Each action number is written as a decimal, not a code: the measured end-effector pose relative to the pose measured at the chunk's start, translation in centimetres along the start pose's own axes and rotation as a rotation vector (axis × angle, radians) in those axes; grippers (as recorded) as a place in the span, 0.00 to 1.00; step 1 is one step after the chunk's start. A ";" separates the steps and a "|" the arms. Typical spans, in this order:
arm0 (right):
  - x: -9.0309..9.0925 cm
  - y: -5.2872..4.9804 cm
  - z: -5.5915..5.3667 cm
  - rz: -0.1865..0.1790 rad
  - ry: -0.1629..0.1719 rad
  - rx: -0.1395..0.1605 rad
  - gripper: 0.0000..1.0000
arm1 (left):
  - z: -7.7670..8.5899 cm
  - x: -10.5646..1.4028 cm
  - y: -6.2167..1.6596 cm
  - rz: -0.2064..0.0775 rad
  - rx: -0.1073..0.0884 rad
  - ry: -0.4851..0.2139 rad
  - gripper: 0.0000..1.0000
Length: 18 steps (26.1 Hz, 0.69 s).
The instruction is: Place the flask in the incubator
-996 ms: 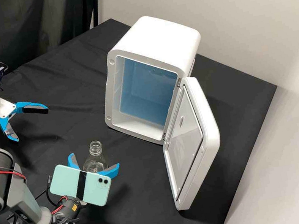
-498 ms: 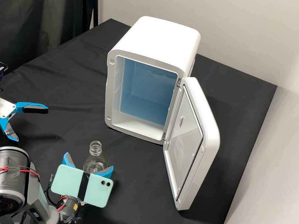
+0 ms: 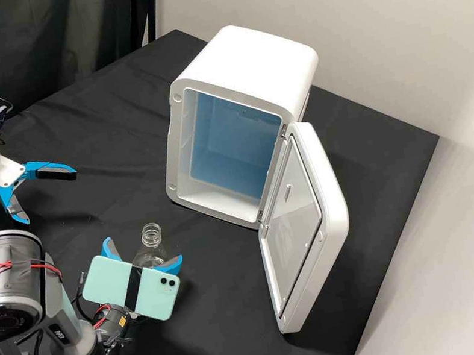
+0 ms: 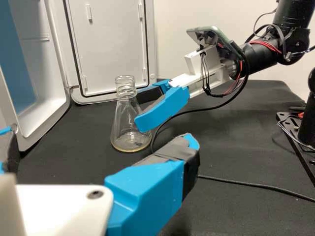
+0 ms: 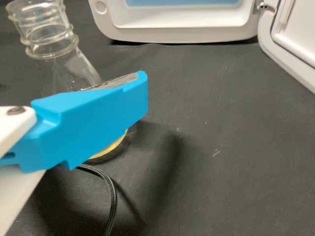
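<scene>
Spread wide 1 second ago, still open now at the right gripper (image 3: 141,257) and, by the look of it, not yet clamped on the flask (image 3: 151,244), with 2 blue fingers (image 4: 162,105) to either side of the cone. Seen from the left wrist, lies across the glass with the near finger and tucks behind it with the far one. Stayed open in the first half of that second; hardly narrowed since, only shifted a touch with the wrist. Reads as an approach, not yet a grasp: still standing upright on the black bench (image 3: 116,119), mouth open, base flat, near the incubator (image 3: 242,66) and in front of its opening.

Outward from there: a mint-green phone (image 3: 131,287) strapped over the wrist, hiding part of the gripper from above. Well apart from the flask, off to the side, hangs above the bench as the left gripper (image 3: 37,191), spread wide on nothing, unmoved across all 3 high views. Beyond the flask, opens toward it with a blue-lined chamber, door (image 3: 310,213) swung wide to 1 side.

Points to a pick not yet secured, with the closing next, then the carry: lift clear of the bench, swing toward the opening, set down upright on the blue floor. Worth watching for slip on smooth tapered glass, and for the neck clipping the upper rim of the opening.
</scene>
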 end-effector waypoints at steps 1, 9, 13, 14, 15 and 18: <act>0.1 0.1 0.0 0.001 0.003 -0.005 1.00 | 0.0 0.0 0.00 0.000 0.000 0.000 1.00; 0.3 0.6 -0.3 0.046 -0.009 -0.011 1.00 | 0.0 0.0 0.00 0.000 0.000 0.000 1.00; 0.6 0.8 -0.4 0.052 -0.004 -0.019 1.00 | 0.0 0.0 0.00 0.000 0.000 0.000 1.00; 0.7 0.9 -0.4 0.056 -0.006 -0.023 1.00 | 0.0 0.0 0.00 0.000 0.000 0.000 1.00; 0.8 1.0 -0.4 0.059 -0.004 -0.032 1.00 | 0.0 0.0 0.00 0.000 0.000 0.000 1.00; 1.2 1.0 -0.4 0.065 -0.004 -0.027 1.00 | 0.0 0.0 0.00 0.000 0.000 0.000 1.00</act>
